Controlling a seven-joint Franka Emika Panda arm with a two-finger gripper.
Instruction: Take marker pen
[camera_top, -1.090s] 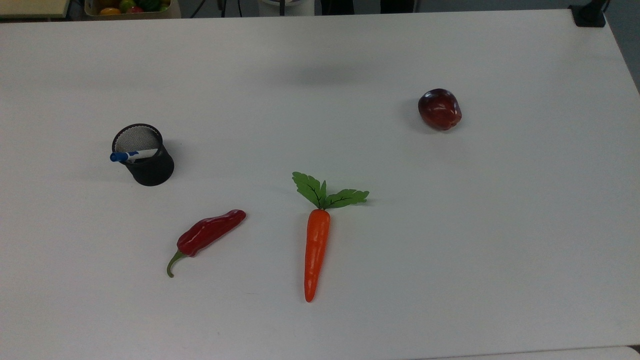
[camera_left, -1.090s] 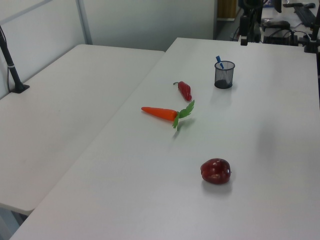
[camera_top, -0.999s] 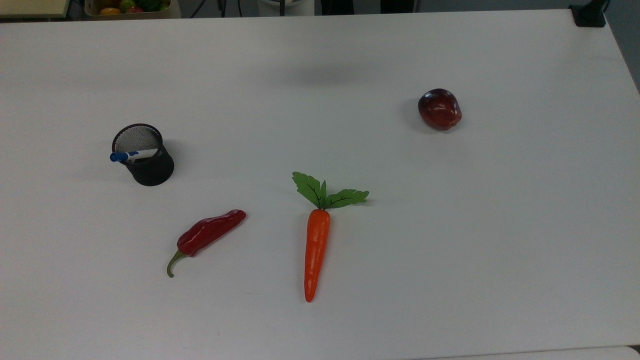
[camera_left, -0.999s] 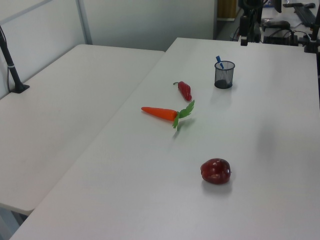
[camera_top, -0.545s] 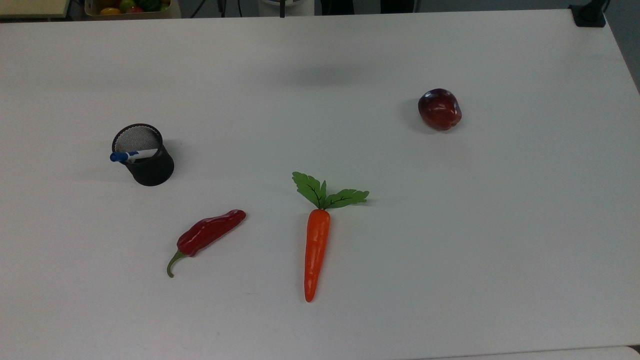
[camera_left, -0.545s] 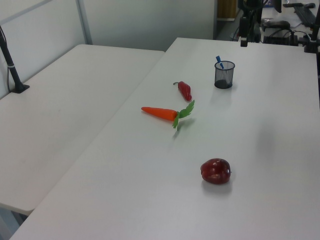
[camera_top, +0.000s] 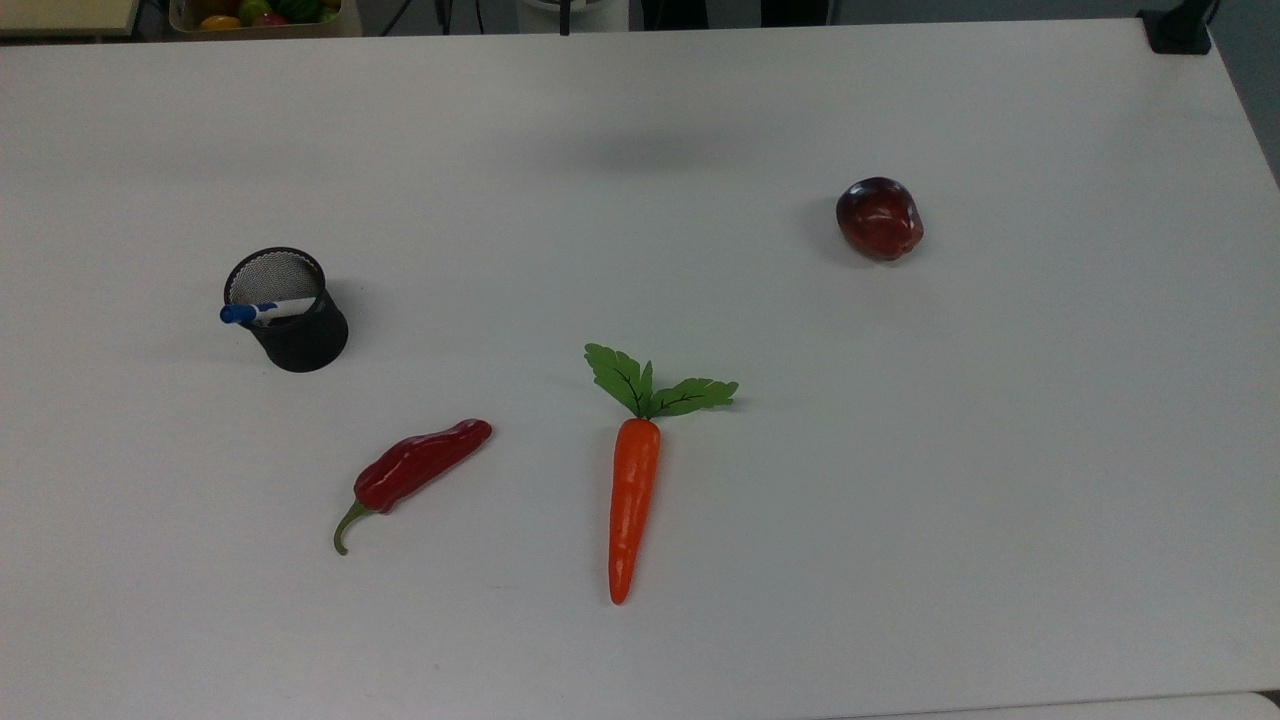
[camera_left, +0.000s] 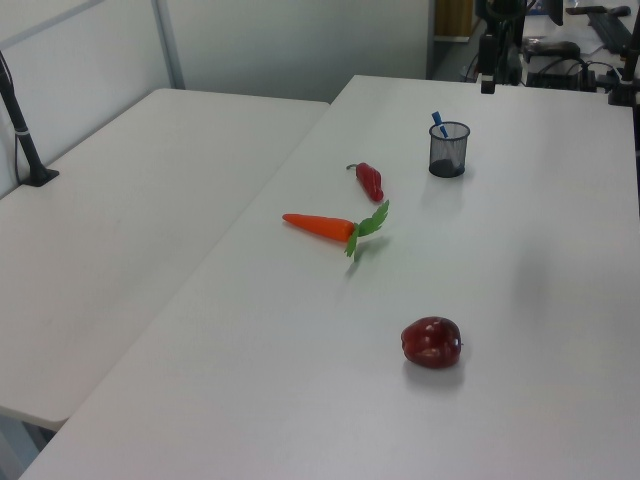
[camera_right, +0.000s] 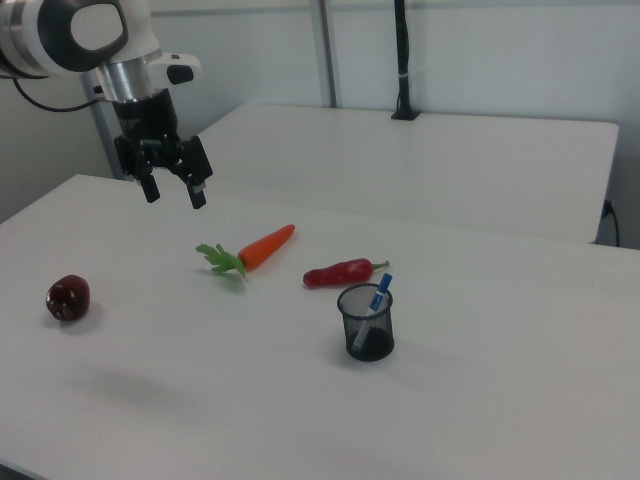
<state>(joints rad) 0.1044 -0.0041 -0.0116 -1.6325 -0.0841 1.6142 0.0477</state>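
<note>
Nearest the front edge of the wide white table in the top view lies a long orange plastic carrot with green leaves, tip toward the front, and just to the top view's left of it a glossy red chilli pepper with a green stem lies on a slant. Behind the pepper stands a round black mesh pen cup, and inside it is the slim white-barrelled marker pen with a blue cap. The marker leans rather than stands straight: in the top view its long axis runs almost sideways across the cup mouth, the blue cap poking out over the rim toward the top view's left; in the right view it rises steeply with the cap uppermost and tilted to the right view's right, its lower end down at the cup bottom. Farther back, well apart toward the top view's right, sits a dark red shiny apple. In the right view the black two-finger gripper on the white arm hangs high above the table, well away from the cup and beyond the carrot, its fingers spread wide with nothing between them. Compared with a second ago, nothing on the table has shifted: marker, cup, pepper, carrot and apple all lie where they did.
</note>
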